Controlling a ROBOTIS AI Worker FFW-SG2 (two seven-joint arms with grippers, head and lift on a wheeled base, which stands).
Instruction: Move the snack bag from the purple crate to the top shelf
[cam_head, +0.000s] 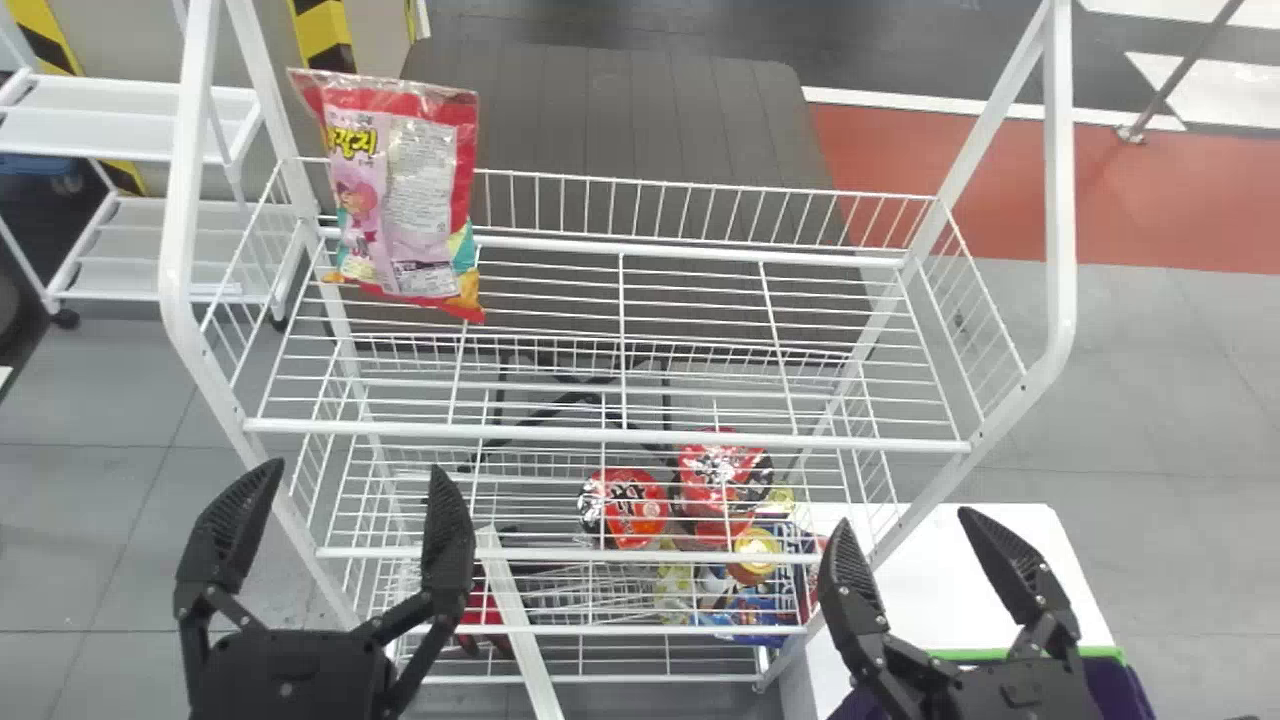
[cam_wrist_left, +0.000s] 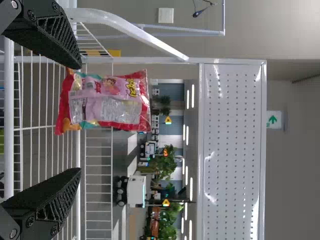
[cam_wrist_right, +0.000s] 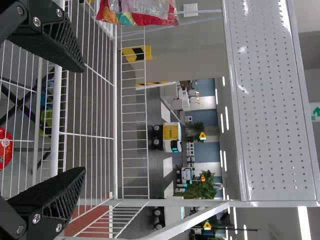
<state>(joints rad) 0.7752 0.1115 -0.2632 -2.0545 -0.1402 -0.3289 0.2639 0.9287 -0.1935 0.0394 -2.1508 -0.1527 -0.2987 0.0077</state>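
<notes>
Two grippers face us with nothing between their fingers: in the head view we see the left gripper (cam_head: 357, 470) at eight o'clock, fingers wide apart, and the right gripper (cam_head: 908, 518) at four, fingers also wide. We find the bag (cam_head: 415, 200) upright on the top shelf (cam_head: 600, 433) at ten o'clock, near the back rail (cam_head: 700, 246) and well apart from both pairs. Toward four we see the crate (cam_head: 1112, 682), partly hidden by the right gripper, beside the white tabletop (cam_head: 1030, 590).
</notes>
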